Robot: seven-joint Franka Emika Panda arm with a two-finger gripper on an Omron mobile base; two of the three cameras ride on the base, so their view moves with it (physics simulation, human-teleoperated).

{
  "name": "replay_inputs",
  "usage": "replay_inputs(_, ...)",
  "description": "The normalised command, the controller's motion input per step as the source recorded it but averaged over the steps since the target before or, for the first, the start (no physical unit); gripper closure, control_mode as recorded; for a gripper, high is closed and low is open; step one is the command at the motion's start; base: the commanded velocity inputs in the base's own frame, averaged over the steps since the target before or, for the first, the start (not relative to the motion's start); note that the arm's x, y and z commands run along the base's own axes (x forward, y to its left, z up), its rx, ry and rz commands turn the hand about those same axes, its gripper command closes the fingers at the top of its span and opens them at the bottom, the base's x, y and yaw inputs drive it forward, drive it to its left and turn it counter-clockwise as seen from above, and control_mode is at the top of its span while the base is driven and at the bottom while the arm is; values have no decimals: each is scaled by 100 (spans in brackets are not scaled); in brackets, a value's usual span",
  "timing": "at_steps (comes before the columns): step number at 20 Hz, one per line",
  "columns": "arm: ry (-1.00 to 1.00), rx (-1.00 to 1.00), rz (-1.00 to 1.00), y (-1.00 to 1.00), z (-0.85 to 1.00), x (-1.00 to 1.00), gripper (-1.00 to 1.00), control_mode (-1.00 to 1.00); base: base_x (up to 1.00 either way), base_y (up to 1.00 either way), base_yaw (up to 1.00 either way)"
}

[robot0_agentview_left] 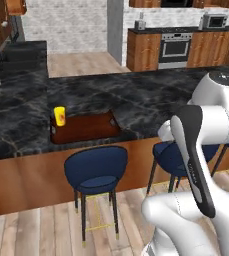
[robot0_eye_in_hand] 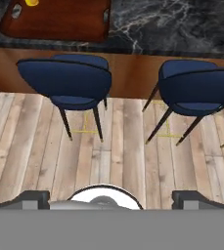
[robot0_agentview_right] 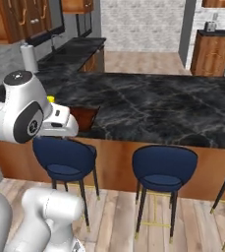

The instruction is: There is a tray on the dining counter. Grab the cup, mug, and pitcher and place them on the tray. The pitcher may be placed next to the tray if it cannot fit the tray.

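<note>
Hanging over the wooden floor [robot0_eye_in_hand: 118,141] in front of the stools, the hand [robot0_eye_in_hand: 111,197] is spread as wide as it goes, its two dark fingertips [robot0_eye_in_hand: 33,197] far apart at the bottom of the hand view, with nothing between them and nothing touching them. It holds nothing.

Just beyond the hand stand two blue stools [robot0_eye_in_hand: 67,80], side by side on thin dark legs, tucked against the brown wood front of the worktop [robot0_agentview_left: 151,100]. From the left base view the nearest stool [robot0_agentview_left: 97,167] sits directly below the tray.

On the black marble worktop, close to its front edge, lies the reddish-brown tray [robot0_agentview_left: 88,127], long side along the edge, with a small pale handle at each end. The yellow cup [robot0_agentview_left: 60,115] stands upright in the tray's left end, near the handle there; in the hand view only its yellow bottom [robot0_eye_in_hand: 32,2] peeks in at the top edge. The rest of the tray is bare.

Farther back, across the room, are wooden cabinets and an oven [robot0_agentview_left: 174,50].
</note>
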Motion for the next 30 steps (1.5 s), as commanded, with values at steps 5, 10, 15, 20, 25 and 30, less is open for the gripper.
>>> replay_inputs(5, 0, 0, 0, 0, 0, 0, -100, 100, -20, -100, -6)
replay_inputs(10, 0, 0, 0, 0, 0, 0, -100, 100, -8, -100, -5)
replay_inputs(15, 0, 0, 0, 0, 0, 0, -100, 100, 0, -100, -2)
replay_inputs(20, 0, 0, 0, 0, 0, 0, -100, 100, -11, -100, 0)
replay_inputs(25, 0, 0, 0, 0, 0, 0, -100, 100, -4, -100, 0)
replay_inputs(30, 0, 0, 0, 0, 0, 0, -100, 100, 0, -100, 0)
